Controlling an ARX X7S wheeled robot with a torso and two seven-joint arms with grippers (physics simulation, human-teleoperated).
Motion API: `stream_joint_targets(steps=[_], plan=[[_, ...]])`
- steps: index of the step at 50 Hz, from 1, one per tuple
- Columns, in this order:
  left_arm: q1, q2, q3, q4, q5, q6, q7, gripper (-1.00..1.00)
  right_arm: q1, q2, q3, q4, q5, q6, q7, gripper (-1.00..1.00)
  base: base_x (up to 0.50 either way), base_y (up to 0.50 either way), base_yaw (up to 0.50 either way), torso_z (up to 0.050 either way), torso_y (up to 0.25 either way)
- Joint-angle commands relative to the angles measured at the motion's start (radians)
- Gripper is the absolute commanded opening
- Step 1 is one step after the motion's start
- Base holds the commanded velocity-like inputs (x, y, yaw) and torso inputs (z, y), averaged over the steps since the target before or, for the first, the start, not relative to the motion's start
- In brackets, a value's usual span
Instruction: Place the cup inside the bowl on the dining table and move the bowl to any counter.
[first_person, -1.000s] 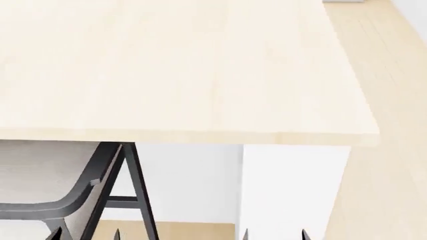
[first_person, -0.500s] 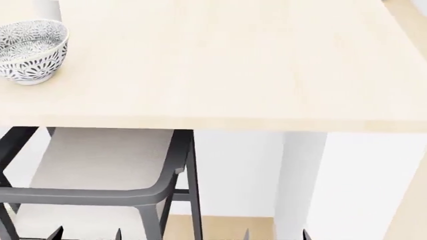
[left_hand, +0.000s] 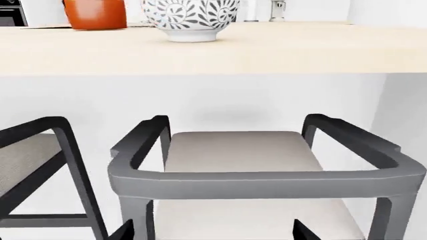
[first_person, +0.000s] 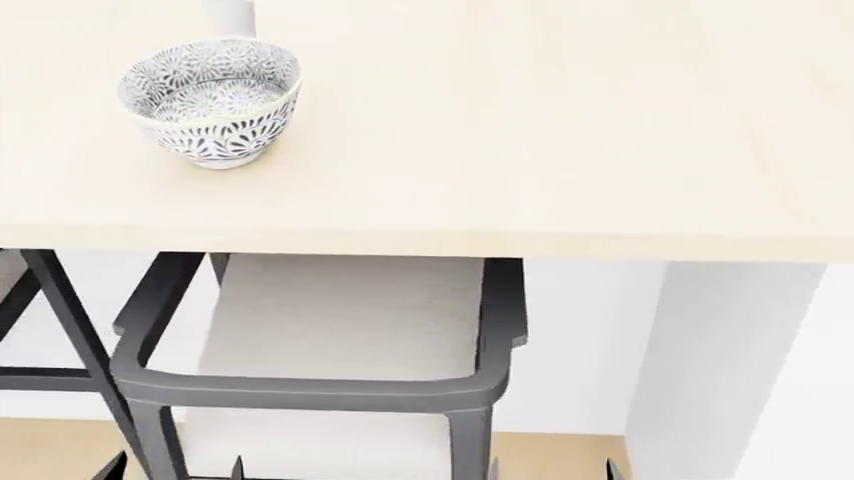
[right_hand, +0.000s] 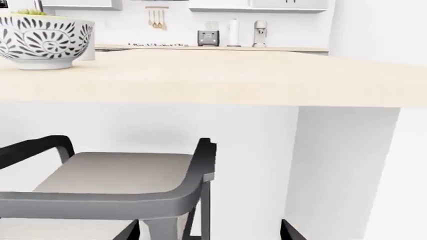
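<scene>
The patterned bowl (first_person: 211, 100) stands upright and empty on the pale dining table (first_person: 534, 140), near its front left. The white cup (first_person: 230, 12) stands just behind the bowl, cut off by the top edge of the head view. The bowl also shows in the left wrist view (left_hand: 190, 17) and in the right wrist view (right_hand: 40, 40). My left gripper (first_person: 174, 470) and right gripper (first_person: 550, 470) are low, below the table's front edge, with only their tips showing. Both are open and empty in the left wrist view (left_hand: 213, 232) and the right wrist view (right_hand: 210, 232).
A black-framed chair with a grey seat (first_person: 334, 320) is tucked under the table right before me, and a second chair (left_hand: 27, 155) stands to its left. An orange pot (left_hand: 95, 12) sits on the table beyond the bowl. A counter (right_hand: 213, 48) with small appliances lies far behind. The table's white end panel (first_person: 721, 370) is at right.
The head view has swung left along the table. The bowl has come further into the frame, the cup's base has moved right, and the chair now sits in the middle.
</scene>
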Motion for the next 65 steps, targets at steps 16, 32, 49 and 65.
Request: stream_joint_targets(steps=[16,32,49,65], plan=[[-0.001,-0.013,0.016,0.004,-0.018,0.002,-0.014,1.00,0.005,0.014,-0.015,0.003,0.024,-0.011,0.007,1.00,0.00,0.50,0.00,0.000,0.000],[0.001,-0.018,0.014,0.014,-0.048,0.010,-0.017,1.00,0.004,0.015,-0.015,0.010,0.066,-0.027,-0.001,1.00,0.00,0.33,0.00,0.000,0.000],[0.001,-0.030,0.014,0.029,-0.071,-0.015,-0.024,1.00,0.004,0.022,-0.028,0.009,0.075,-0.031,0.004,1.00,0.00,0.00,0.00,0.000,0.000],[0.014,-0.045,0.019,0.029,-0.069,0.031,-0.028,1.00,0.010,0.030,-0.038,0.015,0.078,-0.030,0.012,1.00,0.00,0.00,0.00,0.027,0.000]])
